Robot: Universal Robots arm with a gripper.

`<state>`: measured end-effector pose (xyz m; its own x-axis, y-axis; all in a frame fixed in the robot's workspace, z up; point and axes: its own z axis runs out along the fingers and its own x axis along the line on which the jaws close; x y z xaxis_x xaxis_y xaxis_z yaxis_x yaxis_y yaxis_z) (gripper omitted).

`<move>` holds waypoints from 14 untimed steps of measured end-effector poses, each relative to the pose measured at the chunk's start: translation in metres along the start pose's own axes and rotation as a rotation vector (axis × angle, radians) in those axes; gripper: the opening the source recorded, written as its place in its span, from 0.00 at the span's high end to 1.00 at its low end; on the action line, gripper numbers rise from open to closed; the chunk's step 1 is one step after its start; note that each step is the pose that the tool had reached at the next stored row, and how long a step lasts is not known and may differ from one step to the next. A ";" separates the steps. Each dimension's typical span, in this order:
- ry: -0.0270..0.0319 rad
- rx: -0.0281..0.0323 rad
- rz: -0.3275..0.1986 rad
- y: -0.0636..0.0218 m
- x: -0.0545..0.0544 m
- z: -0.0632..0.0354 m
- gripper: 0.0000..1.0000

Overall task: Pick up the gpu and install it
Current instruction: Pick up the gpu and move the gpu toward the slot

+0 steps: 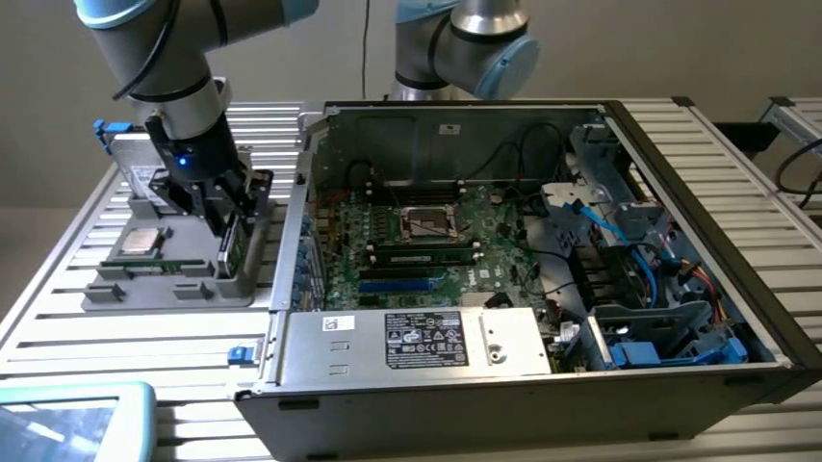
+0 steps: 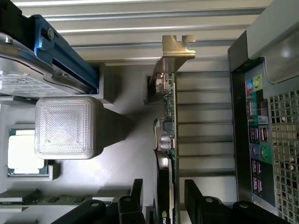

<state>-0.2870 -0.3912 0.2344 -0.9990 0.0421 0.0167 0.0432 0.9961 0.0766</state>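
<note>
The gripper (image 1: 221, 219) (image 2: 163, 183) is only part open. Its two black fingers (image 2: 135, 200) straddle the gpu (image 1: 233, 252) (image 2: 167, 140), one on each flat side. In the wrist view a strip of grey floor shows between one finger and the card. The other finger stands very close to the card, and contact there cannot be confirmed. The jaws are not clamped, and nothing is held.

The gpu stands on its long edge in a slot of the grey parts holder (image 1: 154, 289) (image 2: 126, 158). From the wrist it is seen edge-on: a green board with small components, a black cooler between the fingers, and a silver metal bracket (image 2: 177, 46) at the far end, clear of the fingers.

The same holder carries:
- a processor chip (image 1: 139, 241) (image 2: 21, 151), lying flat;
- a silver hard drive (image 1: 126, 159) (image 2: 28, 79) in a blue carrier (image 2: 65, 51);
- a clear ridged block (image 2: 65, 126) between the drive and the chip.

The holder rests on a slatted metal table (image 1: 77, 318) (image 2: 140, 23). The open computer case (image 1: 719, 221) (image 2: 257, 130) lies just beside it, on the exterior view's right. The case's port panel faces the holder. Inside the case, the green motherboard (image 1: 424, 241) is exposed.
</note>
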 end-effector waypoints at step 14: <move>0.0131 -0.0104 -0.020 0.0001 -0.003 0.0047 0.52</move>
<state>-0.2836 -0.3909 0.2297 -0.9994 0.0214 0.0282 0.0238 0.9959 0.0874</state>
